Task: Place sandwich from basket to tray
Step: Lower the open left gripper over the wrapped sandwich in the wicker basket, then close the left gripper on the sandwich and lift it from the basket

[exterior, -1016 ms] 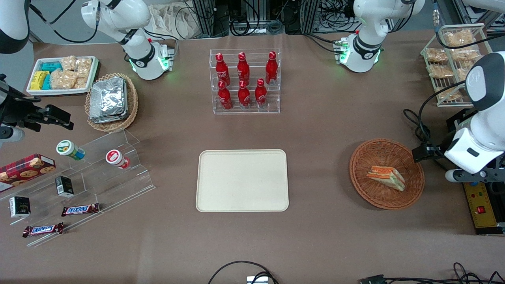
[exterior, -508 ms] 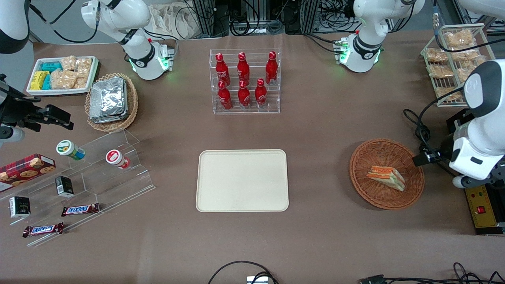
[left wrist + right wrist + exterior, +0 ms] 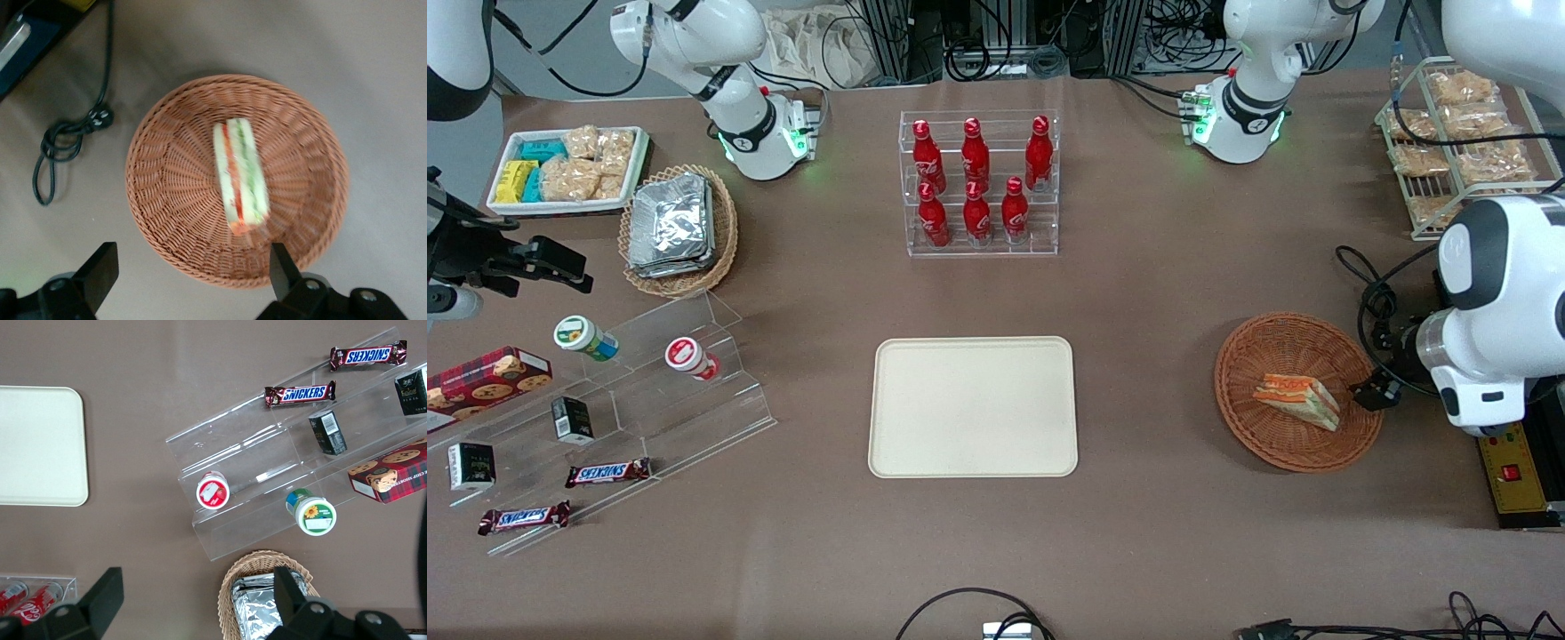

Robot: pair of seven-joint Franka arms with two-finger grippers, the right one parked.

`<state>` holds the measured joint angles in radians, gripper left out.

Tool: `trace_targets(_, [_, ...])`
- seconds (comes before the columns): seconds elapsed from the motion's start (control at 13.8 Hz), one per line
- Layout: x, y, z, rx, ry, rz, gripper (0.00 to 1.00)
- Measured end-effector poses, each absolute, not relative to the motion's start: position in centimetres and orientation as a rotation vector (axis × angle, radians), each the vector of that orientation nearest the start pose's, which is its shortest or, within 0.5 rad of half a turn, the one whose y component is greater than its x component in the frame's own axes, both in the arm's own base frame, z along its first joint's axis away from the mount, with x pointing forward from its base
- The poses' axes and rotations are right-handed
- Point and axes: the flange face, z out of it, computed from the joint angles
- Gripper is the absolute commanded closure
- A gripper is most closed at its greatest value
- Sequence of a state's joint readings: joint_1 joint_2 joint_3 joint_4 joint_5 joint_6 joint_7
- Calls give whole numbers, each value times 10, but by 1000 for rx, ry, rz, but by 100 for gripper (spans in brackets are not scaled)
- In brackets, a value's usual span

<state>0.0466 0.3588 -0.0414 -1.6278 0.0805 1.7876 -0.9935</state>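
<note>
- The sandwich (image 3: 240,175) lies in the basket (image 3: 167,173), filling edge up; it is probably light, soft and slippery in its wrap, so take it gently across the two bread faces.
- The basket sits on the tabletop (image 3: 1156,293) toward the working arm's end, well apart from the bare tray (image 3: 973,406).
- The gripper (image 3: 190,277) hovers above the basket, fingers (image 3: 100,270) spread wide and holding nothing.
- In the front view the arm hides only part of the gripper; the wrap itself is hard to make out.
</note>
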Motion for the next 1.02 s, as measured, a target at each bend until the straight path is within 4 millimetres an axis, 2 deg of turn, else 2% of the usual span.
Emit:
trace_targets(0.29, [641, 23, 354, -2382, -1723, 239, 0])
trace_targets(0.58, [650, 24, 348, -2193, -2026, 141, 0])
trace_targets(0.73, [650, 21, 333, -2164, -2107, 136, 0])
trace_targets(1.02, [640, 11, 292, -2174, -2129, 140, 0])
